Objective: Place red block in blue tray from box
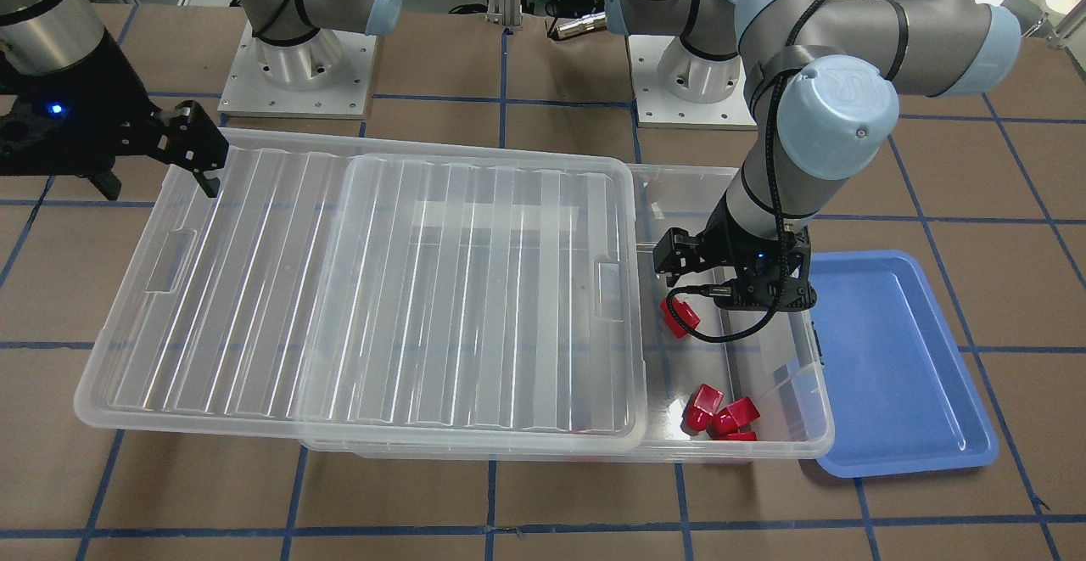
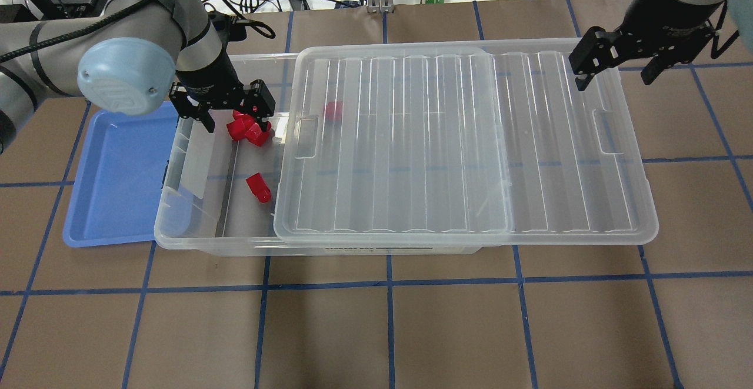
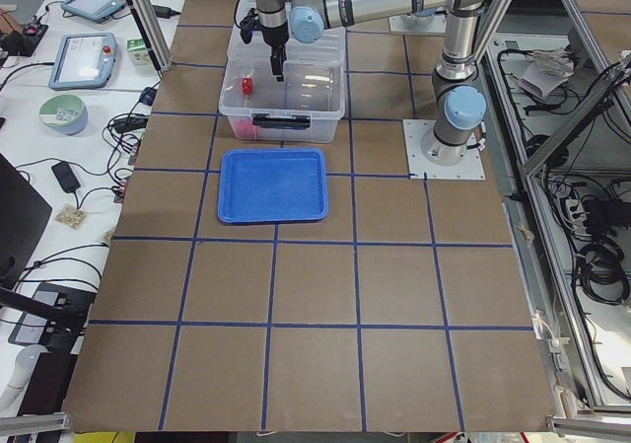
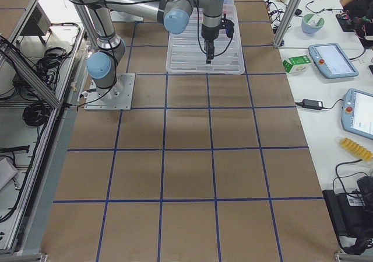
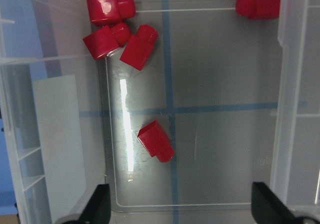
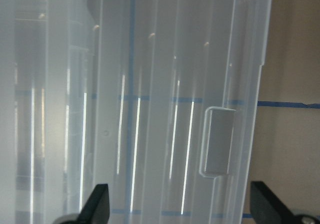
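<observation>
- Left gripper (image 5: 181, 206) spread wide, empty, above a lone red block (image 5: 156, 141) in the box (image 5: 225, 159).
- Right gripper (image 6: 182, 209) spread wide over the lid (image 6: 150, 84).
- Tray (image 2: 117, 171) touching the box's end.

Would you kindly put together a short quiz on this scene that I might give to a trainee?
1. True or false: the blue tray is empty.
2. Choose one. The left gripper hovers over: A) the blue tray; B) the uncovered end of the box; C) the lid.
3. How many red blocks show in the left wrist view?

Key: 1 true; 2 B; 3 five.
</observation>
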{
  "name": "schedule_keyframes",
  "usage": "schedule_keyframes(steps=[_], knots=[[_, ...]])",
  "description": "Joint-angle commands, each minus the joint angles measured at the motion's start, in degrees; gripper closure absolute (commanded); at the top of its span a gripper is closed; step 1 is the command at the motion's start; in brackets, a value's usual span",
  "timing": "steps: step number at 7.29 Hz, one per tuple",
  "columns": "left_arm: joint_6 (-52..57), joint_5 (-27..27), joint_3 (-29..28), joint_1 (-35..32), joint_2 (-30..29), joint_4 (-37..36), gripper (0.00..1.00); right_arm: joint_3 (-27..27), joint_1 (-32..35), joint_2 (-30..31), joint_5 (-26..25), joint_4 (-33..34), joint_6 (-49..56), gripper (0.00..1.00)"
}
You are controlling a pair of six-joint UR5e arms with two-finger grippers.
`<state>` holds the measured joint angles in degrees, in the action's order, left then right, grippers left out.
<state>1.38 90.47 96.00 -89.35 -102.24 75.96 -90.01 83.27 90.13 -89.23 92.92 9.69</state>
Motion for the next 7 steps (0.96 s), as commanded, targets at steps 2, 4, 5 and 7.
schedule_keyframes(steps=[2, 4, 5, 7], knots=[[-3.23, 0.06, 7.52, 0.4, -0.5, -8.78, 0.0, 0.1, 6.46, 1.63, 1.42, -1.25, -8.97, 0.0], [-2.79, 0.32, 9.2, 0.93, -0.41, -9.17, 0.0, 0.19, 6.47, 1.63, 1.34, -1.25, -9.07, 0.0], [-3.22, -0.02, 9.29, 1.02, -0.68, -9.25, 0.0, 0.19, 6.55, 1.72, 1.34, -1.33, -8.98, 0.0], [-5.16, -0.11, 10.52, 0.84, -1.73, -11.08, 0.0, 0.19, 6.56, 1.63, 1.34, -1.42, -8.72, 0.0]])
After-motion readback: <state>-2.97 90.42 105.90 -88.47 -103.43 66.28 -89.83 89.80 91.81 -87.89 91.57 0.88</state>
